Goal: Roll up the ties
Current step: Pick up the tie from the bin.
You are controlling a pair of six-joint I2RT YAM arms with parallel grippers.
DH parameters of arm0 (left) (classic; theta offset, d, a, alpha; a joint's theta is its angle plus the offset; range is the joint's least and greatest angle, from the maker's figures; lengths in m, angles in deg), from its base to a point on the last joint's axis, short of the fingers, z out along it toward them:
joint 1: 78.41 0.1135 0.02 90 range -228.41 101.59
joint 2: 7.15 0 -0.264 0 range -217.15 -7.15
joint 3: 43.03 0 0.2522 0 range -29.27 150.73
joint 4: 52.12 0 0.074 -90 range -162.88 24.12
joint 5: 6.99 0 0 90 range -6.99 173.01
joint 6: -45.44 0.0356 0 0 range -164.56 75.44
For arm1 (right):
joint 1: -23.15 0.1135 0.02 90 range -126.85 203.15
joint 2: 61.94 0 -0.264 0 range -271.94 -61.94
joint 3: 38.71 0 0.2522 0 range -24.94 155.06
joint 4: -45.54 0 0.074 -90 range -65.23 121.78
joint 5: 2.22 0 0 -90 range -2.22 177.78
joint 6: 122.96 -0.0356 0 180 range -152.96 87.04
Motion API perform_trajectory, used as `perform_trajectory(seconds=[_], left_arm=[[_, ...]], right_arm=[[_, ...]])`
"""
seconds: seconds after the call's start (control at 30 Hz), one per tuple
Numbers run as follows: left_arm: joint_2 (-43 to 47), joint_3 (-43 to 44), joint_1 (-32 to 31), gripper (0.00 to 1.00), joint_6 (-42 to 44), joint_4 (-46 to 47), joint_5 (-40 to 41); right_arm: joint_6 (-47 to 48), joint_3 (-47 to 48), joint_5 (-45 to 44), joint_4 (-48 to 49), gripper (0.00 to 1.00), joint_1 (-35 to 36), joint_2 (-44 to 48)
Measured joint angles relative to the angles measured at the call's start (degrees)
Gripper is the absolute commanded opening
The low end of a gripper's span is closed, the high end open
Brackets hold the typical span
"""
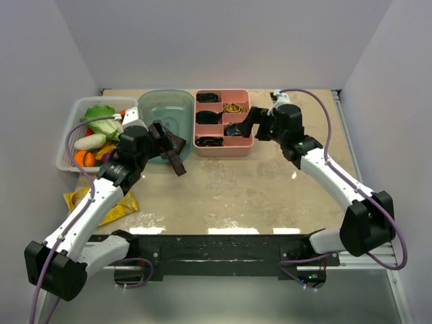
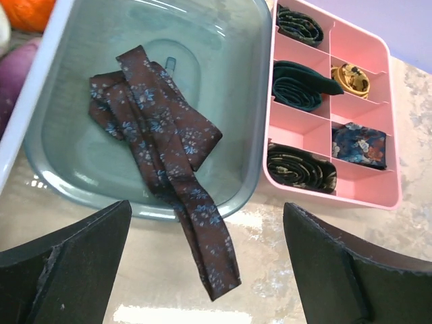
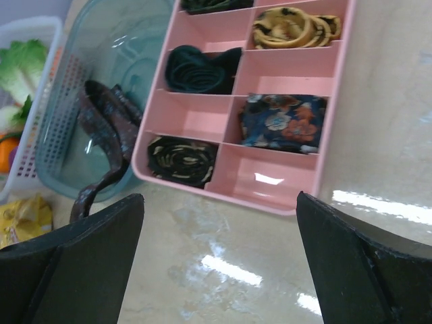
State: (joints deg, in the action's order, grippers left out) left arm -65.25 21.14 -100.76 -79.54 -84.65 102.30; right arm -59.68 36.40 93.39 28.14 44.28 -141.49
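Note:
A brown-maroon tie (image 2: 162, 152) with small blue flowers lies crumpled in the teal basin (image 2: 61, 88). One end hangs over the basin's near rim above the table. My left gripper (image 2: 207, 223) hovers over that end, open, holding nothing; in the top view the left gripper (image 1: 165, 138) is at the basin's near left edge. The pink divided tray (image 2: 388, 199) holds several rolled ties, among them a dark green roll (image 2: 297, 84) and a black-gold roll (image 3: 181, 160). My right gripper (image 3: 219, 202) is open and empty above the table, at the tray's right edge.
A white basket (image 1: 67, 138) of toy vegetables stands left of the basin (image 1: 165, 101). A yellow packet (image 1: 101, 202) lies on the table under the left arm. The tray's near right compartment (image 3: 270, 179) holds nothing.

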Motion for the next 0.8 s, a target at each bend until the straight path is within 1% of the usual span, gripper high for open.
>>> perform_trajectory(seconds=[0.1,0.2,0.4,0.53,0.7,0.8], left_arm=[[-2.6,1.6,4.0,1.00,-0.6,-0.2,-6.2],[-3.8,2.9,6.2,1.00,-1.4,-2.1,-8.5],[-6.6,7.1,7.5,1.00,-1.2,-8.1,-7.8],[-9.7,10.9,7.6,1.00,0.3,-11.1,-6.7],[-9.6,10.7,7.6,1.00,1.2,-11.6,-10.6],[-6.3,6.5,7.6,1.00,-0.4,-9.8,-15.4]], right_arm=[[0.9,0.9,0.1,-0.7,0.99,3.3,0.0],[1.3,1.8,0.2,-1.9,0.99,4.5,-0.8],[2.0,5.1,0.3,-3.5,0.99,6.8,-3.9],[2.8,8.3,0.4,-4.9,0.99,10.1,-6.5],[3.7,10.2,0.5,-5.6,0.99,13.8,-9.5],[4.4,10.4,1.0,-6.2,0.99,15.3,-11.0]])
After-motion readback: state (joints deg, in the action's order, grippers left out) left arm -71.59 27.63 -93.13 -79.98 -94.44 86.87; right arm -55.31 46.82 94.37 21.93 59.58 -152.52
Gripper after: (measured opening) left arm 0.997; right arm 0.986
